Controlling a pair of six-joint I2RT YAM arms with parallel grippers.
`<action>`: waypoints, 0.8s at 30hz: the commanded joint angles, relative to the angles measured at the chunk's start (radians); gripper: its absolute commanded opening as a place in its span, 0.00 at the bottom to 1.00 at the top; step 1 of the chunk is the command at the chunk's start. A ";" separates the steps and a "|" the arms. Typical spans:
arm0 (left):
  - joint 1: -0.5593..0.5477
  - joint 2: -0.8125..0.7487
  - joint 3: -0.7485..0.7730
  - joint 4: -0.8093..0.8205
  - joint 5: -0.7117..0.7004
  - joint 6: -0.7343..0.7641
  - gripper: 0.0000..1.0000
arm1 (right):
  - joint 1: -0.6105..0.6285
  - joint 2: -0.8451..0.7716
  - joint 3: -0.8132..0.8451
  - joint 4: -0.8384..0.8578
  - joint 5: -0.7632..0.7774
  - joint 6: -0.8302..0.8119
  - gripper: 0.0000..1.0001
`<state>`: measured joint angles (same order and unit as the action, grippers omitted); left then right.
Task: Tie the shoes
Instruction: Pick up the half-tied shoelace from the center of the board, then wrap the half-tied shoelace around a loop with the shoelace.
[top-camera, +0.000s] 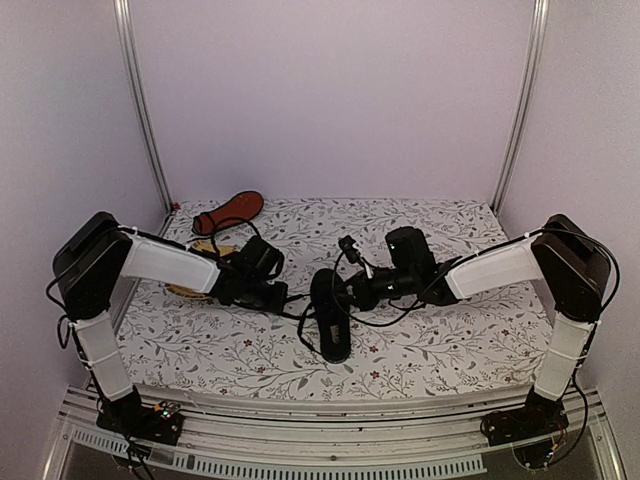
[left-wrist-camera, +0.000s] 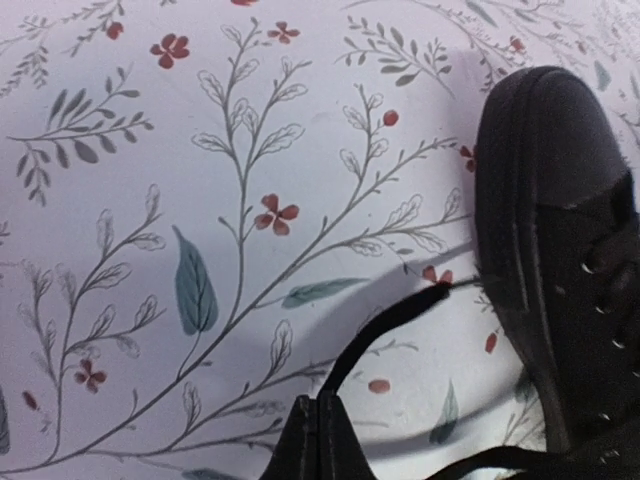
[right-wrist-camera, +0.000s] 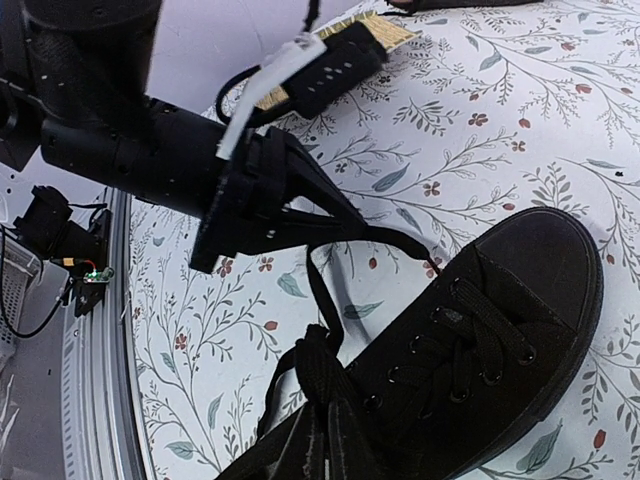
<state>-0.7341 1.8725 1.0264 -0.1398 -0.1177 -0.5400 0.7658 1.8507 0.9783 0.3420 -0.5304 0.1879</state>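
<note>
My left tool (left-wrist-camera: 318, 412) was pinched shut on a lace end (left-wrist-camera: 395, 315), shoe (left-wrist-camera: 560, 250) just right of it on the worktop (left-wrist-camera: 200, 200); right tool (right-wrist-camera: 322, 425) clamped the other lace (right-wrist-camera: 316, 355), probably for tension.

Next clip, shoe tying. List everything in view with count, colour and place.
upright shoe: one, black canvas, table centre, between the grippers
overturned shoe: one, reddish-orange sole up, far left corner
laces: thin, black, on the upright shoe, untied
mat: one, yellow woven, left side under the left arm
tablecloth: one, white with floral print, covering the table
left gripper: one, black, shut on a lace end
right gripper: one, black, shut on the laces
</note>
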 joint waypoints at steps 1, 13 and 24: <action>-0.011 -0.188 -0.107 0.150 -0.031 -0.020 0.00 | 0.005 -0.040 -0.007 0.023 0.026 0.016 0.02; -0.029 -0.352 -0.133 0.322 0.187 -0.029 0.00 | 0.006 -0.034 -0.005 0.027 0.008 0.043 0.02; -0.066 -0.308 -0.025 0.381 0.244 -0.024 0.00 | 0.005 -0.058 -0.028 0.044 0.090 0.099 0.02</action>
<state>-0.7612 1.5826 0.9817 0.1856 0.0891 -0.5694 0.7658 1.8416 0.9741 0.3481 -0.5110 0.2363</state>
